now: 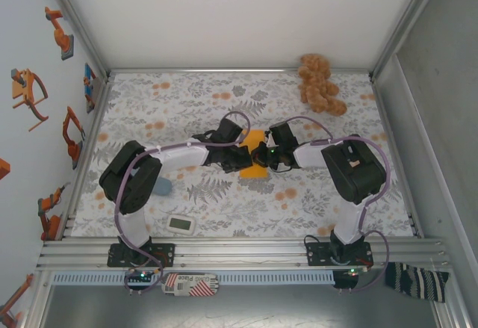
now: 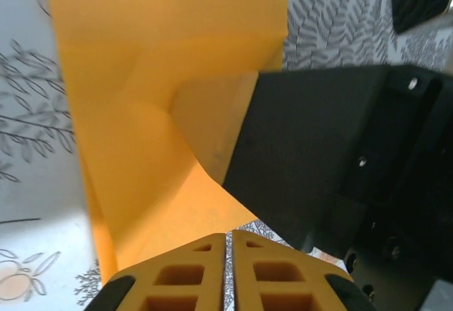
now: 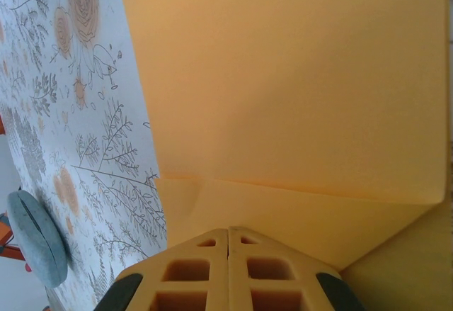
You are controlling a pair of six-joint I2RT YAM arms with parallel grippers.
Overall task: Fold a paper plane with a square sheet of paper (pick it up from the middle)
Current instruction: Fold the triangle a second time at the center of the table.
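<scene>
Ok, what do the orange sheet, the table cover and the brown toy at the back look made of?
The orange sheet: thin matte paper, judging by its sharp crease and even colour. The table cover: probably printed cloth, matte, with leaves and flowers; the weave is too small to tell. The brown toy: looks like plush, lumpy and soft-edged.

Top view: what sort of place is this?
Probably a robot lab's test booth. A left arm and a right arm are bolted to a metal rail, white walls box in the flowery tablecloth, and robot-arm stickers dot one wall.
</scene>
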